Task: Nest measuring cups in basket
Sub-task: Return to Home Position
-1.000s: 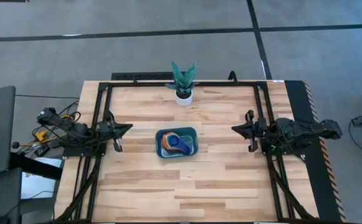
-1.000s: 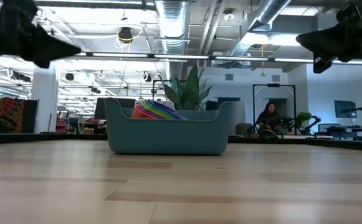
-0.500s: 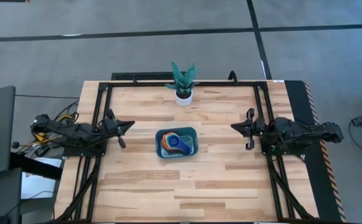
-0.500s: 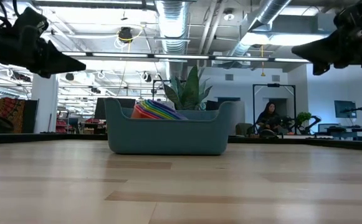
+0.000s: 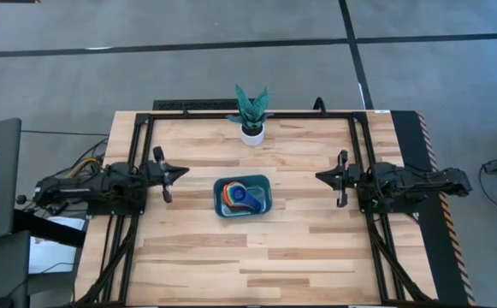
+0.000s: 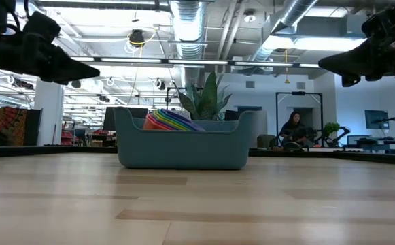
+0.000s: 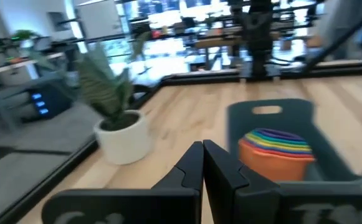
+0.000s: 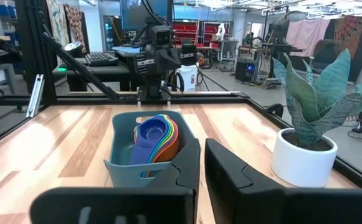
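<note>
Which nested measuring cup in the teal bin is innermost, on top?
The dark blue round plastic measuring cup; every other colour shows only as a rim under it in the teal plastic basket.

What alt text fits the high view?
Nested measuring cups sit in the teal basket, centred on the wooden table. The left pincer and right pincer flank it, apart from it; a potted plant stands at the far edge.

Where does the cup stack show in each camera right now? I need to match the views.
High view: cups in the basket, table centre.
Low view: cups peeking over the basket's rim, mid-picture.
Left wrist view: cups in the basket, ahead.
Right wrist view: cups in the basket, dark blue on top.
Shared landmark: the plant, in all four views.
</note>
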Tool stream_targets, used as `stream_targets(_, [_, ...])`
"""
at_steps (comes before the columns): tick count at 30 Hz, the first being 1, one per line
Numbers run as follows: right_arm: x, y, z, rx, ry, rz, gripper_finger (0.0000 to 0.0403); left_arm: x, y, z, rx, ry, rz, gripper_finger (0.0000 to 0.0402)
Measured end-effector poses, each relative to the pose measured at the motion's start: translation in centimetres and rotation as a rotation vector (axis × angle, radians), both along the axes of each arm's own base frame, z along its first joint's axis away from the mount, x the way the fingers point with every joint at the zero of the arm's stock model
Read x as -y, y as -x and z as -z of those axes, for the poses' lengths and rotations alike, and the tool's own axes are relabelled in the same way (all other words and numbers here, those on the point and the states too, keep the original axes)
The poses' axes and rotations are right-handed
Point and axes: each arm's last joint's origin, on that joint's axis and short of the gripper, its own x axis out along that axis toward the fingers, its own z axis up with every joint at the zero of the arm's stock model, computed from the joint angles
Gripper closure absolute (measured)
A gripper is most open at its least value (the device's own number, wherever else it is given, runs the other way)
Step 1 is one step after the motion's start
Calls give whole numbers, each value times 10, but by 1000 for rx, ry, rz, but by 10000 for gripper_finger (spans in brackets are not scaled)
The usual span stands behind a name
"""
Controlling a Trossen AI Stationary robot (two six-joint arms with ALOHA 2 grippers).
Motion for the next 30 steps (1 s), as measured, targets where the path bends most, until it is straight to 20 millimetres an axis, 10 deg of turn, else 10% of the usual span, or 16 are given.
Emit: stream_targets(30, [0, 0, 2, -12, 0, 0, 355, -6, 1, -1, 18, 27, -120, 401])
